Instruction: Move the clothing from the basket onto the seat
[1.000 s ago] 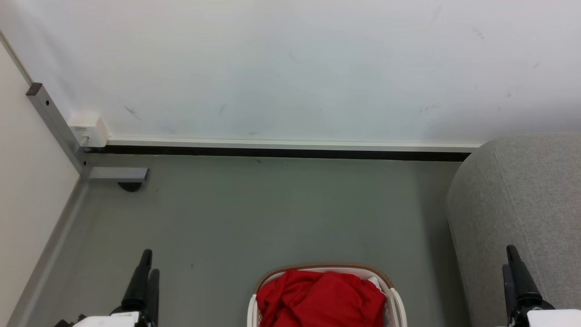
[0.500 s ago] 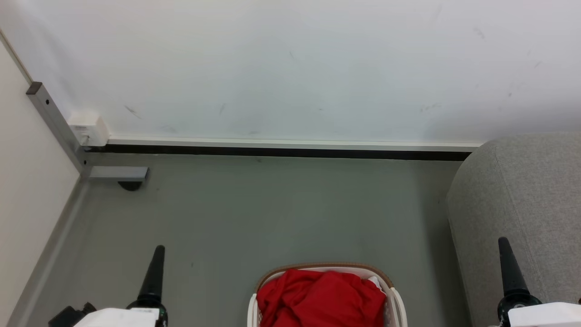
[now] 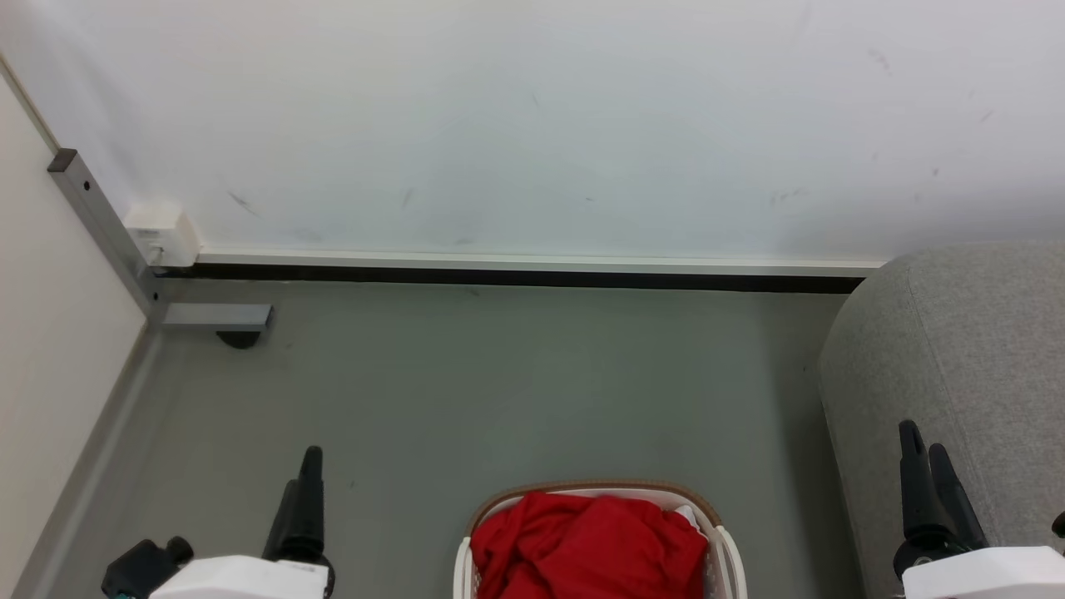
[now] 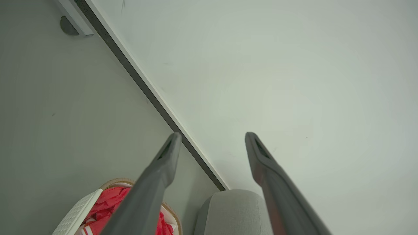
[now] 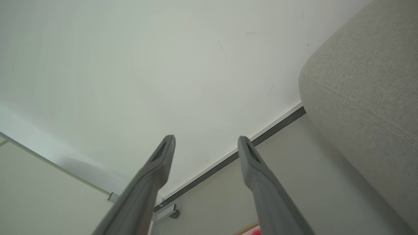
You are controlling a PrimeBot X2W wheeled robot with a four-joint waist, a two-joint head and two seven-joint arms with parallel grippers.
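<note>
The left pincer (image 4: 212, 135) is spread wide and holds nothing, above the floor (image 3: 499, 383) to the left of the basket (image 3: 599, 485). The right pincer (image 5: 206, 139) is also wide and empty, near the left edge of the seat (image 3: 957, 349). Between them, the basket stands on the floor with the red clothing (image 3: 586, 545) heaped inside. The seat is to its right, and a pale wall (image 3: 532, 125) stands far behind.

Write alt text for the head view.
A white basket heaped with red clothing sits on the grey floor at bottom centre, a grey seat to its right. The left gripper and right gripper hang empty at the lower corners, clear of the basket.
</note>
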